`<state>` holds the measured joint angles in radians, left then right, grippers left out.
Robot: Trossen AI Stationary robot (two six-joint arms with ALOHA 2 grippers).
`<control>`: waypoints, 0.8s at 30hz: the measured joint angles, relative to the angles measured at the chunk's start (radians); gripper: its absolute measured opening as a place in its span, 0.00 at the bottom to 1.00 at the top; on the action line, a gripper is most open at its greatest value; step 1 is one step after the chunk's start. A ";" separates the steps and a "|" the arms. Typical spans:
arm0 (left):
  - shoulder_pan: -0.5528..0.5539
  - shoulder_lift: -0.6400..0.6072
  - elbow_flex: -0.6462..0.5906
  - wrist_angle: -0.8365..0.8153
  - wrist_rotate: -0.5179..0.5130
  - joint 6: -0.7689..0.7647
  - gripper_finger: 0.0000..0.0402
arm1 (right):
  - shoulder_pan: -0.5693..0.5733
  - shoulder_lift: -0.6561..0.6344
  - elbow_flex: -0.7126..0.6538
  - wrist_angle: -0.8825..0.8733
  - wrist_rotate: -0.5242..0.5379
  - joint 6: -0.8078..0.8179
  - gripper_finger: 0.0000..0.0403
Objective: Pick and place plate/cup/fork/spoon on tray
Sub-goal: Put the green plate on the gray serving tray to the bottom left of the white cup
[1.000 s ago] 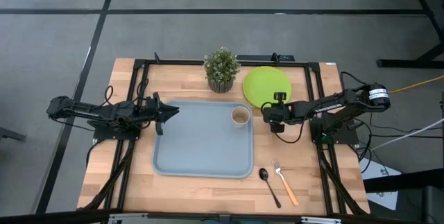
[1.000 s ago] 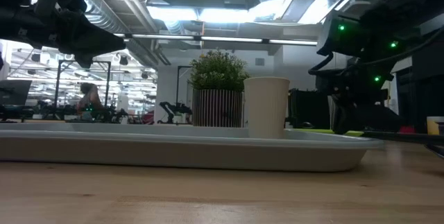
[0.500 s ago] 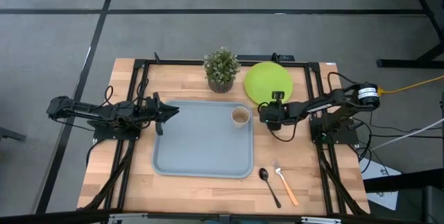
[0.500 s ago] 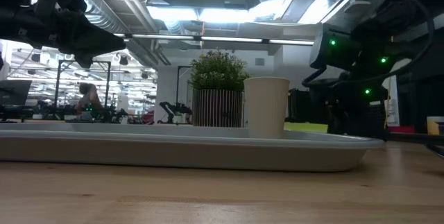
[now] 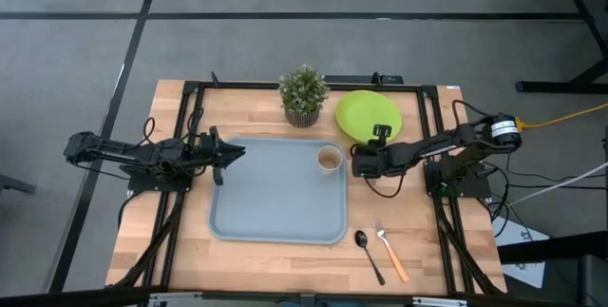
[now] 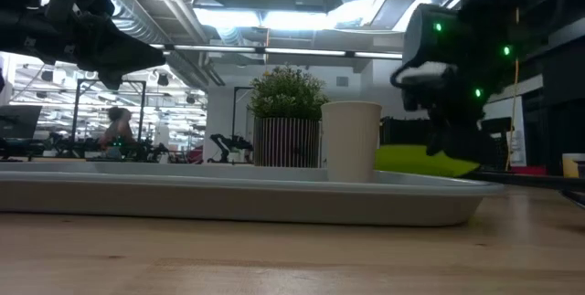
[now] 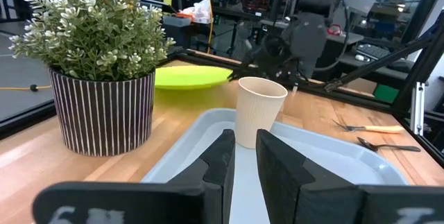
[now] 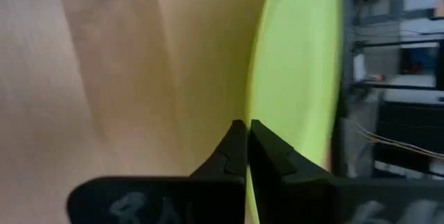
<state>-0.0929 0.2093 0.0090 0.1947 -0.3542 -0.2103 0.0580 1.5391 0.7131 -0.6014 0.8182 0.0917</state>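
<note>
While clamped on the near rim of the plate (image 5: pixel 369 115), right gripper (image 5: pixel 377 143) positioned at the tray's right side, just beside the cup (image 5: pixel 329 159). Fingers pressed together on the plate edge in the right wrist view (image 8: pixel 244 148), with the plate (image 8: pixel 298 78) seen edge-on against bare wood. Plate tilted and partly raised off the table in the low view (image 6: pixel 416 160) (rim held under the lit wrist of the right arm). Plate located on the far right part of the table (image 5: pixel 247 269), beside the potted plant (image 5: pixel 303 93), outside the tray (image 5: pixel 275 193).

Cup standing upright in the tray's far right corner, also visible in the low view (image 6: pixel 351 140) and the left wrist view (image 7: pixel 260 112). Fork (image 5: pixel 389 247) and spoon (image 5: pixel 368 253) lying side by side on the wood near the tray's near right corner, close together, not on the tray. Fork to the right of the spoon, orange handle pointing toward the near edge.

Left gripper (image 5: pixel 225 153) hovering over the tray's left edge, holding nothing. Fingers nearly together, narrow gap only, in the left wrist view (image 7: pixel 244 161), aimed across the tray toward the cup. Potted plant (image 7: pixel 97 57) in striped pot at the far side, beyond the tray rim.
</note>
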 joint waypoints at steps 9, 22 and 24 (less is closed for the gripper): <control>0.000 0.000 0.000 0.000 0.000 0.003 0.13 | 0.110 -0.002 0.240 -0.480 0.048 0.356 0.00; 0.000 0.000 0.000 0.000 0.000 0.003 0.13 | 0.337 -0.002 0.592 -0.685 0.296 0.420 0.00; 0.000 0.000 0.000 0.000 0.000 0.003 0.13 | 0.370 -0.002 0.645 -0.656 0.359 0.370 0.00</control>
<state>-0.0929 0.2093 0.0090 0.1948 -0.3546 -0.2069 0.4276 1.5373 1.3581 -1.2574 1.1770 0.4616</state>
